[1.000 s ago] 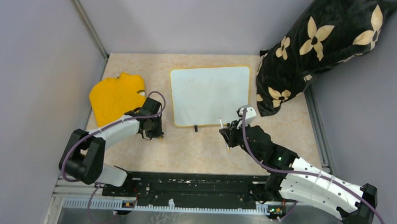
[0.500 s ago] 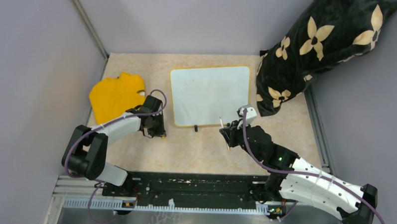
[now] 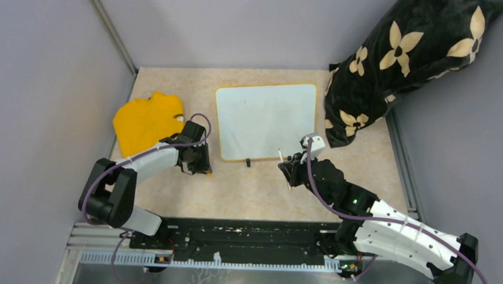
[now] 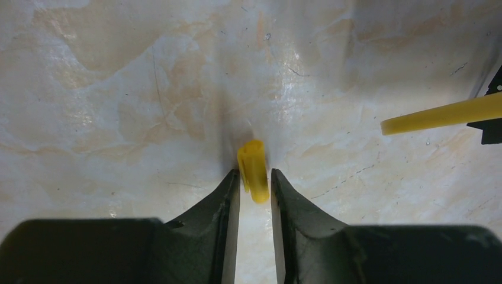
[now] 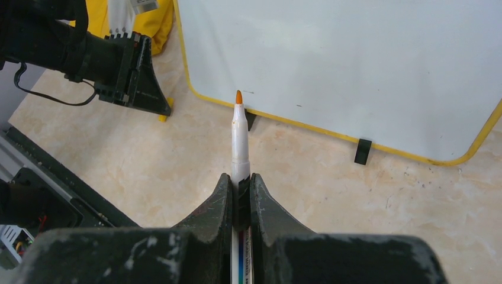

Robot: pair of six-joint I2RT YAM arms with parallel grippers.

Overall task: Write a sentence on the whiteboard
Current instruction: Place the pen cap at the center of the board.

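The whiteboard (image 3: 265, 120) lies flat mid-table, with a glossy white face and a thin yellow frame (image 4: 444, 115). No sentence shows on its face (image 5: 355, 59). My right gripper (image 3: 290, 165) hovers by the board's near edge. In the right wrist view this gripper (image 5: 240, 180) is shut on a white marker (image 5: 240, 142) whose bare orange tip points at the board's lower rim. My left gripper (image 3: 200, 168) sits left of the board, low over the table. Its jaws (image 4: 256, 177) stand slightly apart around a small yellow cap (image 4: 253, 168), with a gap on the cap's left side.
A crumpled yellow cloth (image 3: 147, 122) lies at the left, just behind the left gripper. A black pillow with cream flowers (image 3: 403, 59) leans at the back right near the board's right edge. Grey walls enclose the table. A black foot (image 3: 247, 161) pokes out from the board's near edge.
The left jaws have parted from shut, loosening their hold on the yellow cap, and the left wrist has shifted slightly. The right arm and marker have not moved.
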